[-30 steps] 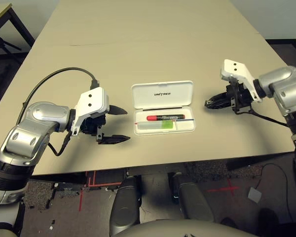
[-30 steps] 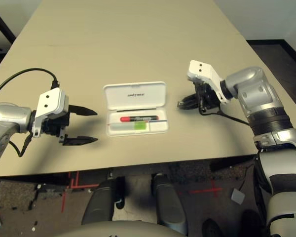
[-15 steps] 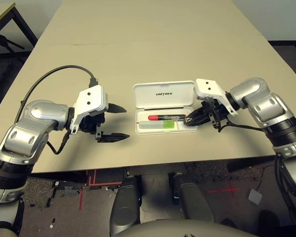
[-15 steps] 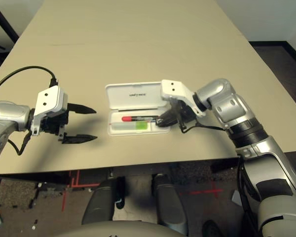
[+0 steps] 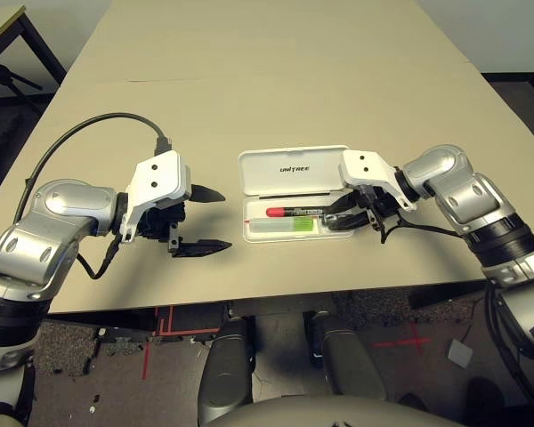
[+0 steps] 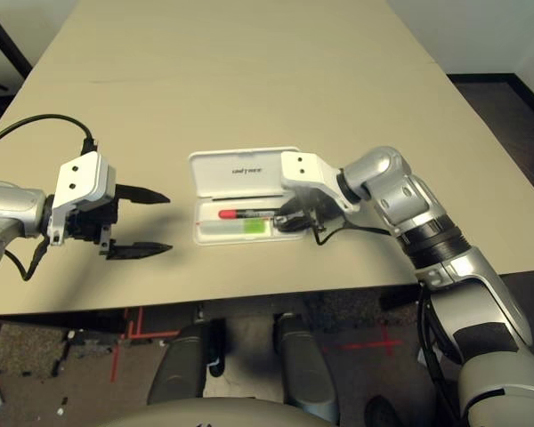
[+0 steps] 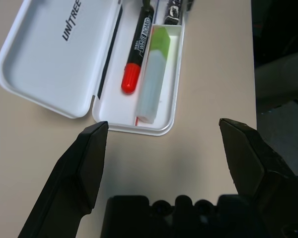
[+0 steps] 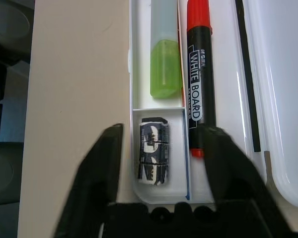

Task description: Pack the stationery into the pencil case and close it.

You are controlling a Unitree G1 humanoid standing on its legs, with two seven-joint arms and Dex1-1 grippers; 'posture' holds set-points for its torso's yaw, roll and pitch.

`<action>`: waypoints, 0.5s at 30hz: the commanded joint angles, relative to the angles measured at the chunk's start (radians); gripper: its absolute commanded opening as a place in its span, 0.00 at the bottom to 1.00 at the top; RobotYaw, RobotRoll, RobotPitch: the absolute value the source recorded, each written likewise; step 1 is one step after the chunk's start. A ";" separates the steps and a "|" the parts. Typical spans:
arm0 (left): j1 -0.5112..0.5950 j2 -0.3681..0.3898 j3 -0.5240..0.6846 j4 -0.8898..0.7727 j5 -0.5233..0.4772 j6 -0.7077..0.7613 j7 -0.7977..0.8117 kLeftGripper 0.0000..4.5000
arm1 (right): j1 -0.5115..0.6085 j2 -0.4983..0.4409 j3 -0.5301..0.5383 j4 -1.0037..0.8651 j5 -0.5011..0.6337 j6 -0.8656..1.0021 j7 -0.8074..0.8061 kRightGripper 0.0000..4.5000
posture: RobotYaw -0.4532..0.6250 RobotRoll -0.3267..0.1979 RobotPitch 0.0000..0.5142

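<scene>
1. Right gripper (image 5: 341,219) hangs low over the right end of the case (image 5: 295,192), fingers apart and gripping nothing. The wrist view shows one finger (image 8: 100,163) on the table side of the case wall and the other finger (image 8: 224,163) over the marker's end.
2. Left gripper (image 5: 205,221) sits left of the case, near it but not touching, fingers spread wide and empty, tips pointing toward the case.
3. The case lies open at mid-table, near the front edge. The lid (image 5: 293,169) is folded back flat on the far side, with "UNITREE" print facing up. The tray (image 7: 175,79) is on the near side.
4. Marker (image 5: 295,212) lies lengthwise in the tray along the hinge side, red cap toward the robot's left, black label reading "WHITE BOARD" in the wrist view.
5. Green stick (image 8: 165,59) lies in the front channel of the tray, parallel to the marker and just beside it. Its pale end points left and its brighter green end right.
6. Small silver-black cylinder (image 8: 154,156) lies on its side in the little compartment at the tray's right end, between the right gripper's fingers but apart from both.
7. A divider wall separates the cylinder from the stick's green end.
8. Table (image 5: 249,80) is light tan.
</scene>
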 commanded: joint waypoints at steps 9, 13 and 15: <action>-0.175 -0.089 -0.035 0.257 0.075 0.029 0.129 1.00 | -0.057 -0.122 -0.130 0.193 0.103 -0.115 0.137 0.99 | 0.46 0.62 0.31; -0.218 -0.099 -0.029 0.381 0.114 0.032 0.176 0.86 | -0.081 -0.173 -0.156 0.307 0.099 -0.195 0.148 1.00 | 0.45 0.62 0.31; -0.236 -0.100 -0.038 0.436 0.146 0.013 0.194 0.70 | -0.090 -0.191 -0.168 0.347 0.114 -0.213 0.149 1.00 | 0.45 0.62 0.31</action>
